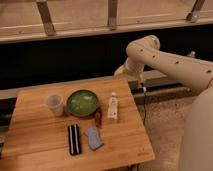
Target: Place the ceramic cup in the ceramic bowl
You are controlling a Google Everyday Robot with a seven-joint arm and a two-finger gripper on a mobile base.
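The ceramic cup (54, 104), small, off-white and handleless, stands upright on the left part of the wooden table (35, 142). The ceramic bowl (82, 102), shallow and green with a darker rim, sits just right of the cup and holds nothing. The white arm reaches in from the right, and my gripper (121, 72) hangs by the table's far right corner, mostly hidden behind the arm's wrist. It is well right of and behind the bowl and touches nothing on the table.
A white upright bottle (113, 107) stands right of the bowl, with a small red object (98, 117) beside it. A black flat bar (74, 139) and a pale blue object (93, 137) lie near the front. A dark wall and railing run behind the table.
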